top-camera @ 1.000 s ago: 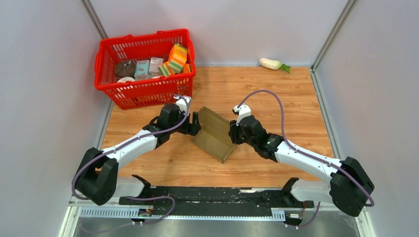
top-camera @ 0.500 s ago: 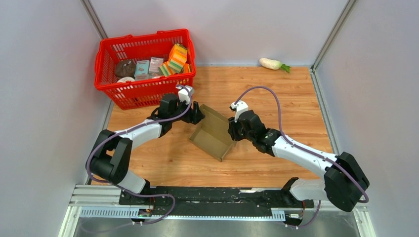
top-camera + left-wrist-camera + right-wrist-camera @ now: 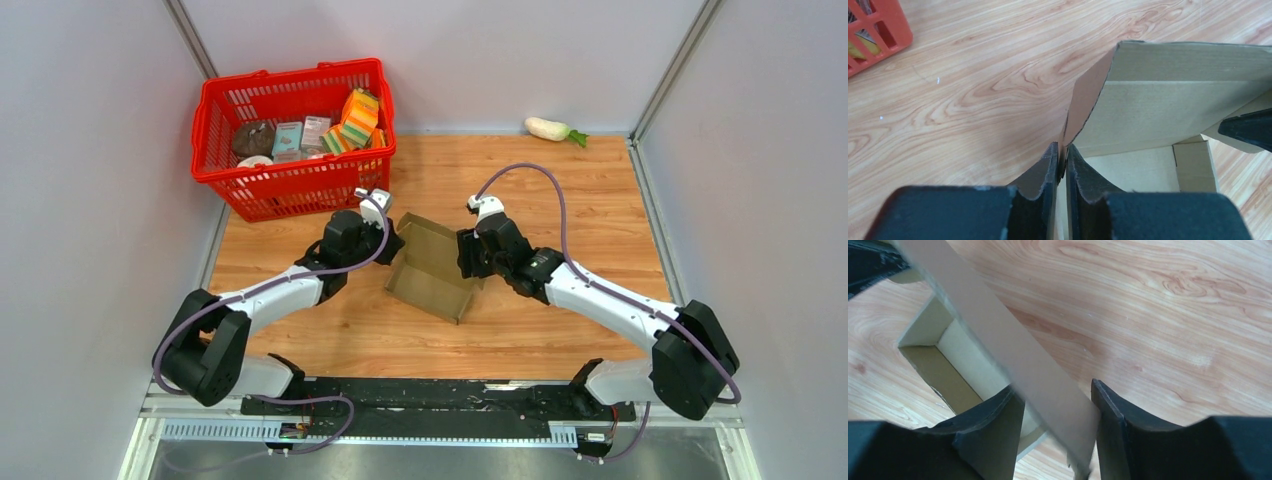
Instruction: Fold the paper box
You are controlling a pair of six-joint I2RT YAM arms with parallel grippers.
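Note:
The paper box (image 3: pixel 432 270) is a plain brown cardboard tray, partly folded and open at the top, lying mid-table between both arms. My left gripper (image 3: pixel 392 240) is at its left wall. In the left wrist view that gripper (image 3: pixel 1062 150) is shut on the thin upright edge of the wall, with the box (image 3: pixel 1158 110) and its inside beyond. My right gripper (image 3: pixel 466 256) is at the box's right side. In the right wrist view it (image 3: pixel 1054 387) stands open, with a slanted, blurred cardboard wall (image 3: pixel 1013 345) passing between its fingers.
A red basket (image 3: pixel 300 190) holding several grocery packs stands at the back left, close behind my left gripper. A white radish (image 3: pixel 548 128) lies by the back wall on the right. Grey walls bound the wooden table on three sides.
My left gripper has closed onto the box's left wall. My right gripper's jaws have widened around the right wall. The raised cardboard panel still stands up, as before.

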